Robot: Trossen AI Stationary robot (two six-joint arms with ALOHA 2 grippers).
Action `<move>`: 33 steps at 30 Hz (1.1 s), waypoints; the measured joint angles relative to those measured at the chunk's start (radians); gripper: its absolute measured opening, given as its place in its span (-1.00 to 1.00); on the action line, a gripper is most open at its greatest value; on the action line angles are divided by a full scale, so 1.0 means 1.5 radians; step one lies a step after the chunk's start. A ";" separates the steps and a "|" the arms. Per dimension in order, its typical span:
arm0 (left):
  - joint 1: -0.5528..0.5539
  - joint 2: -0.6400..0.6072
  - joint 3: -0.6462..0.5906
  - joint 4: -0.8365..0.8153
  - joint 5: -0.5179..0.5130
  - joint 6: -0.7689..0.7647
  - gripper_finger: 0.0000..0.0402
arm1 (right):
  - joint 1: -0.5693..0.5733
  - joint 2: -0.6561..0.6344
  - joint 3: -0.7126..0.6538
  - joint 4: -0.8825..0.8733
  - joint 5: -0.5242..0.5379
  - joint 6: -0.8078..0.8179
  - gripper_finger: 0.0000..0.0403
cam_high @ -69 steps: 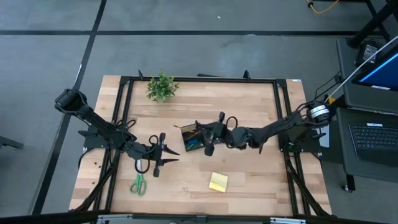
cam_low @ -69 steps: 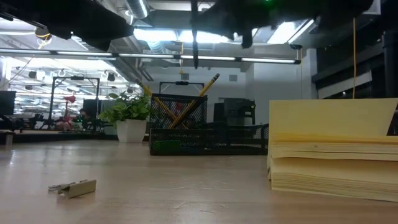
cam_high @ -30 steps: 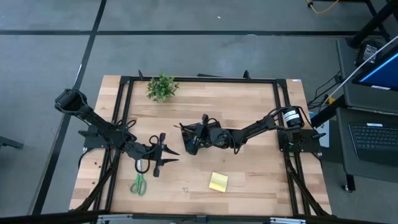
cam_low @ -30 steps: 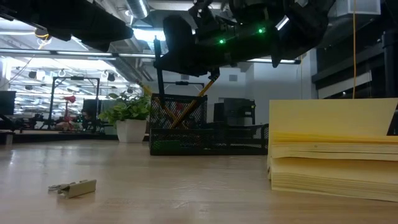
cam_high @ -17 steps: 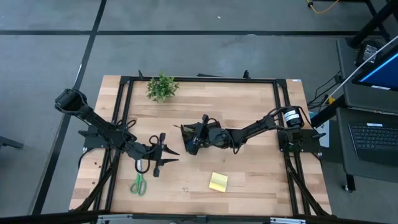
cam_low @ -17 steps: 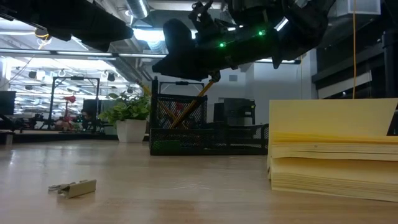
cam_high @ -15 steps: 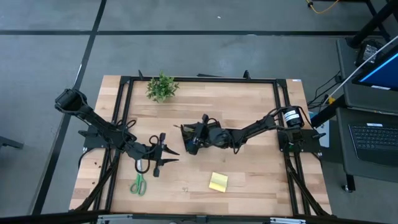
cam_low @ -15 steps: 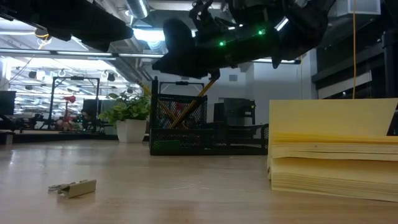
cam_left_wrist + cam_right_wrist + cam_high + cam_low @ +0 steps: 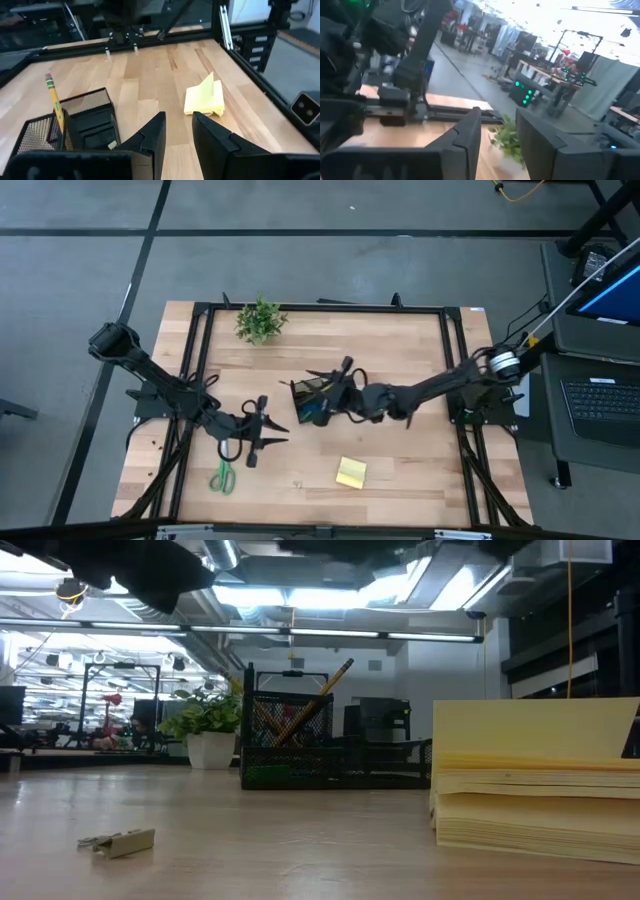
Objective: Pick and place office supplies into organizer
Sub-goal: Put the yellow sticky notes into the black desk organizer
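The black mesh organizer (image 9: pixel 310 404) stands at the table's middle. In its taller section a yellow pencil (image 9: pixel 330 682) leans and a black pen (image 9: pixel 248 705) stands upright at one corner. My right gripper (image 9: pixel 330 380) hovers above the organizer, open, with nothing between its fingers (image 9: pixel 465 137). My left gripper (image 9: pixel 268 423) waits left of the organizer, open and empty (image 9: pixel 178 132). Green-handled scissors (image 9: pixel 222 477) lie flat near the front left. A yellow sticky-note pad (image 9: pixel 351 472) lies toward the near edge.
A small potted plant (image 9: pixel 260 320) stands at the far left of the table. A small pale clip-like piece (image 9: pixel 118 840) lies on the wood close to the low camera. Black frame rails (image 9: pixel 320 307) run around the table's edges.
My right gripper has let go of the black pen, which stays upright in the organizer's taller section. The gripper has risen out of the top of the low view, and its wrist has rolled.
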 joint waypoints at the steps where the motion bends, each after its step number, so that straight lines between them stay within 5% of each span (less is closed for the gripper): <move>1: -0.002 0.000 0.008 -0.016 -0.002 0.002 -0.55 | 0.007 -0.019 0.000 -0.029 0.013 -0.003 -0.39; 10: -0.004 0.000 0.041 -0.100 -0.002 0.002 -0.55 | 0.074 -0.151 0.001 -0.336 0.042 0.154 -0.48; 19: 0.007 0.000 0.041 -0.125 -0.003 0.004 -0.55 | 0.154 -0.176 0.008 -0.484 -0.109 0.240 -0.67; 33: 0.019 0.000 0.041 -0.138 -0.003 0.003 -0.55 | 0.248 -0.029 0.327 -1.074 -0.114 0.594 -0.74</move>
